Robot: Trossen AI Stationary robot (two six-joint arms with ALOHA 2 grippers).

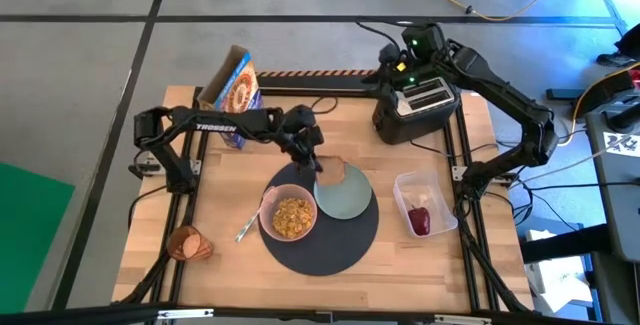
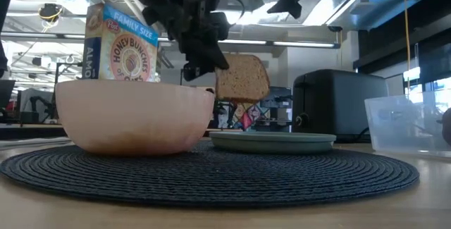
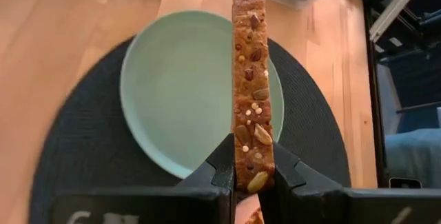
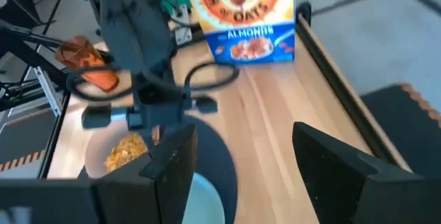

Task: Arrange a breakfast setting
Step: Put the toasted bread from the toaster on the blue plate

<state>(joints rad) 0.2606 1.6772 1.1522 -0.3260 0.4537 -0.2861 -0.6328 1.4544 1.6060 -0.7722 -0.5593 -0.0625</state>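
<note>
**Toast hanging over the plate**

Left gripper (image 3: 249, 182) clamped tight on the toast (image 3: 251, 79), seeded slice held on edge just above the pale-green plate (image 3: 179, 93). Plate sitting on the round dark mat (image 1: 330, 250), right beside the pink bowl (image 1: 289, 215) full of cereal. Spoon (image 1: 246, 229) lying left of the bowl, amber cup (image 1: 187, 244) tipped near the table's left corner. Cereal box (image 2: 123, 42) reading "FAMILY SIZE", "HONEY BUNCHES". "TROSSEN" printed on the arm. Red fruit (image 1: 420, 220) in the clear tub (image 1: 404, 187). Right gripper (image 4: 241, 162) moving above the toaster (image 1: 415, 105), fingers spread, gripping nothing.

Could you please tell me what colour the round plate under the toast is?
The round plate is pale green, clearest in the left wrist view.
</note>
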